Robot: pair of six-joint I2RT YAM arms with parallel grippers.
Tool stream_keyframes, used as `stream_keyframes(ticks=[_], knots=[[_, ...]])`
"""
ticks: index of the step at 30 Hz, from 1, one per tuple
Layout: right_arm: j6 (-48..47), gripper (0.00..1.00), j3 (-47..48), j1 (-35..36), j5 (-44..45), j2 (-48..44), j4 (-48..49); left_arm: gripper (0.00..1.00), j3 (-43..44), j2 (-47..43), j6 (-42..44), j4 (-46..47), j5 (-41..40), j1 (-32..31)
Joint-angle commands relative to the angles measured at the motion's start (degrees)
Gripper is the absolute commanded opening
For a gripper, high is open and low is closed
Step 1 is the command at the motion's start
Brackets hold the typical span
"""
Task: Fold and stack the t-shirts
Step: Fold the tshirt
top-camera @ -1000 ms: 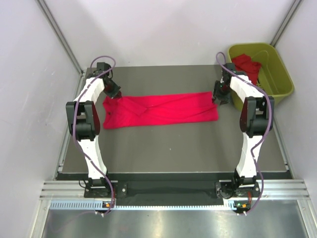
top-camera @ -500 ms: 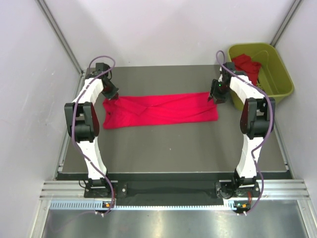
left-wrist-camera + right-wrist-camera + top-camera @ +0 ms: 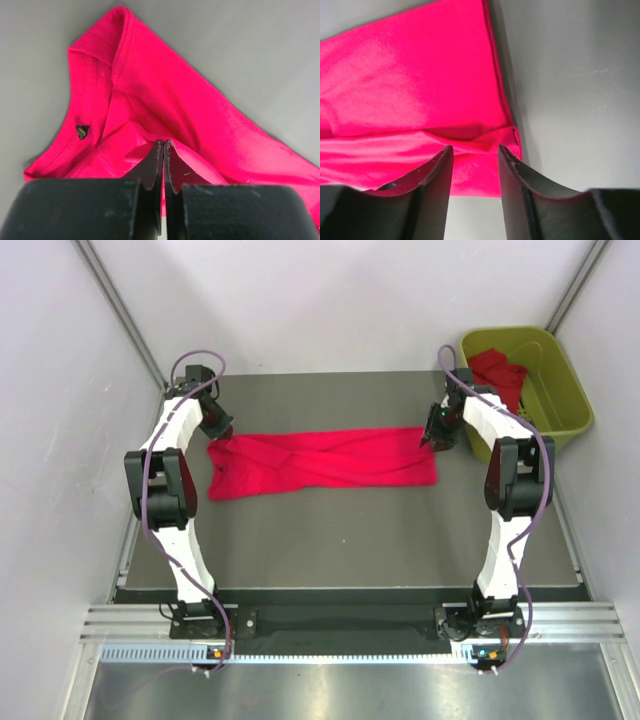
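Left hand (image 3: 163, 146) is pinching the collar end of the plain red cloth t-shirt (image 3: 320, 460) lying crosswise; right hand (image 3: 474, 152), jaws apart, is straddling the opposite end.

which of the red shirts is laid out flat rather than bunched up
The t-shirt on the table, stretched long between the left gripper and the right gripper. The other t-shirt lies crumpled in the yellow-green basket at the far right.
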Motion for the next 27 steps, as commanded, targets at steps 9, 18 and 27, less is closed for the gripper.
stream_keyframes(ticks=[9, 18, 27], knots=[[1.93, 0.42, -5.61, 0.38, 1.98, -4.08, 1.54, 0.0, -1.28, -1.97, 0.74, 1.12, 2.25, 0.49], [2.63, 0.44, -5.02, 0.39, 1.37, -2.33, 3.39, 0.0, -1.11, -1.62, 0.65, 1.38, 3.04, 0.58], [2.98, 0.04, -1.76, 0.12, 2.07, -0.92, 2.78, 0.0, -1.2, -2.67, 1.18, 0.5, 2.25, 0.49]])
